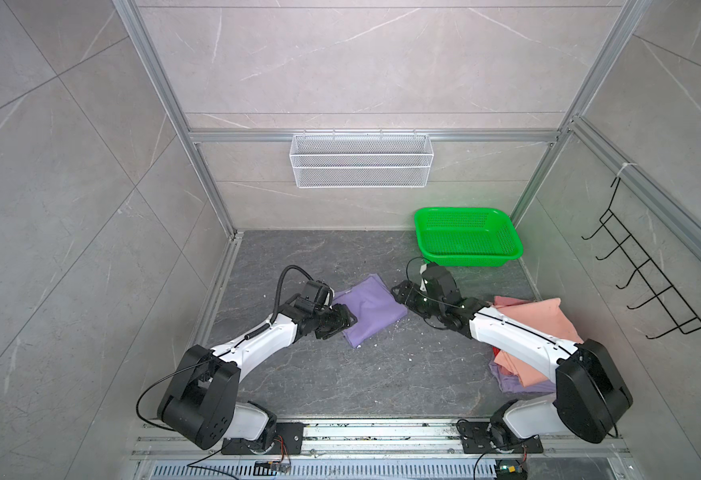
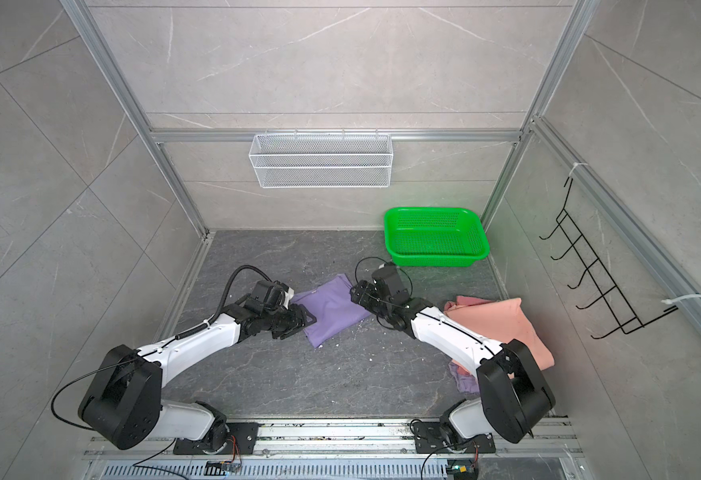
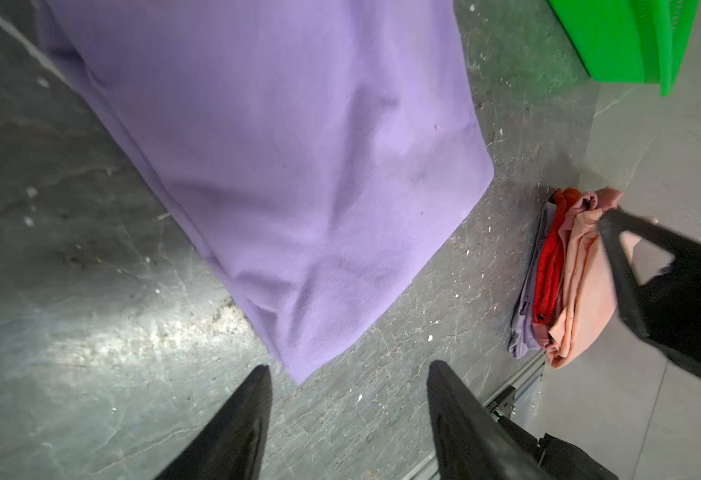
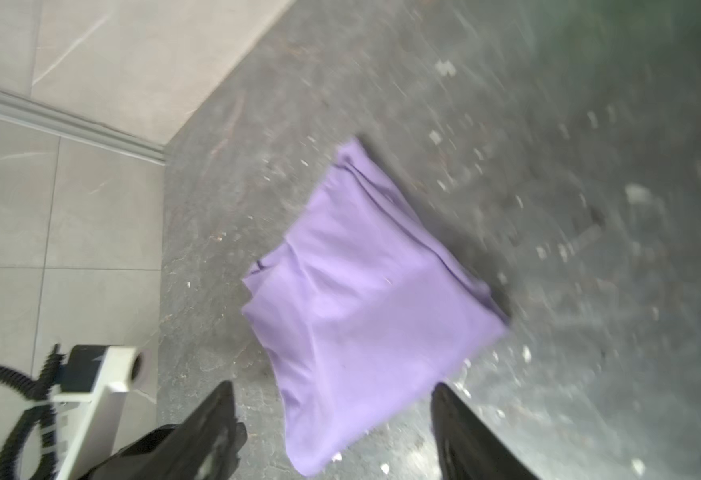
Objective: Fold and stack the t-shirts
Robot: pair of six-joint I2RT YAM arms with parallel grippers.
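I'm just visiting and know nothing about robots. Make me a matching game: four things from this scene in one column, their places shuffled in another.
Things:
1. lavender t-shirt
2. green mesh basket
3. white wire basket
4. salmon pink t-shirt

Places:
A. hanging on the back wall
B. atop a pile at the right edge of the table
C. folded, mid-table
D. back right corner of the table

Pairs: 1-C, 2-D, 3-A, 4-B

**Folded tee on floor, jaws apart**

The tee (image 4: 365, 307), purple, lies folded and roughly square on the dark speckled floor (image 4: 569, 187). The right gripper (image 4: 332, 387) stands with jaws wide, holding nothing; one tee corner shows between them. A grey tiled wall (image 4: 70, 216) bounds the floor. A white arm part (image 4: 95, 386) with black cable (image 4: 20, 419) shows against it.
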